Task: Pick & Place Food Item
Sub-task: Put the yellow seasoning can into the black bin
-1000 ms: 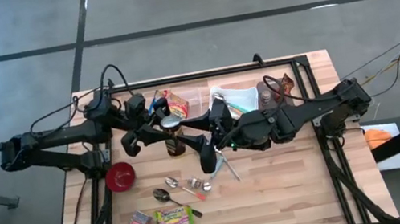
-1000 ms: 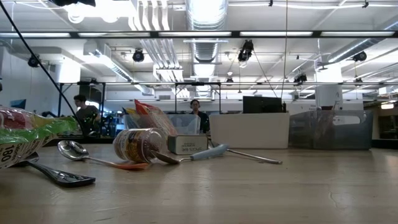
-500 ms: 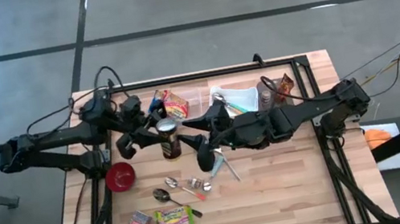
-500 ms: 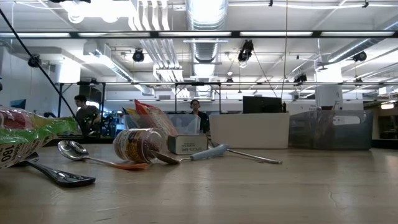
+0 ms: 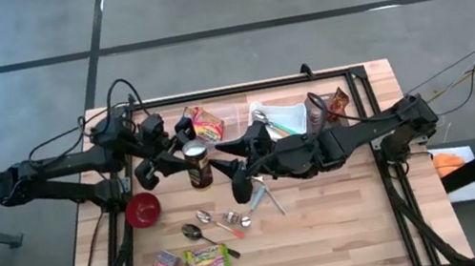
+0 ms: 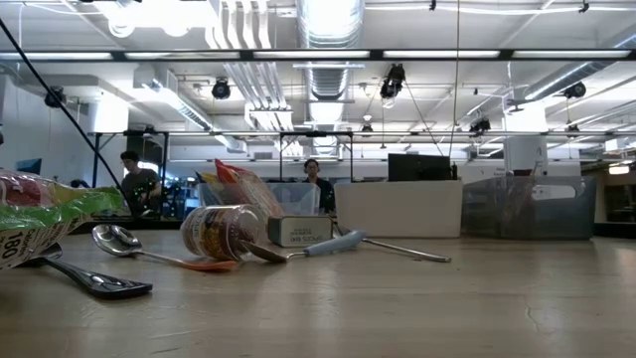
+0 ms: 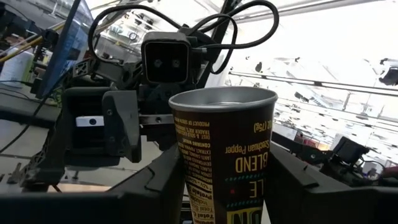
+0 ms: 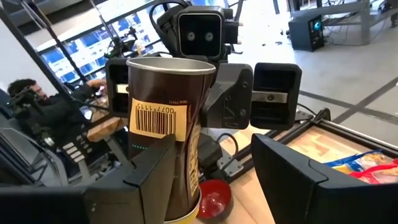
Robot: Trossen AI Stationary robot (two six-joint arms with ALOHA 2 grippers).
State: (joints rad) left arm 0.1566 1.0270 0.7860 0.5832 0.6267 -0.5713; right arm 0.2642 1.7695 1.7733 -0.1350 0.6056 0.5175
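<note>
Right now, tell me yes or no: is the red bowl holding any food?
No, the red bowl on the table near the left arm shows only its bare red inside from above.

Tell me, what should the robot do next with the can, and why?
Probably pull the right fingers back a little. The left fingers already grip the can, while the right fingers stand open close beside it and could bump it.

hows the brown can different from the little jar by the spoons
The can is upside down, gripped in the left end effector above the table; the jar lies on its side on the table. The can is dark brown and opaque; the jar is clear with a label. Both are round containers.
</note>
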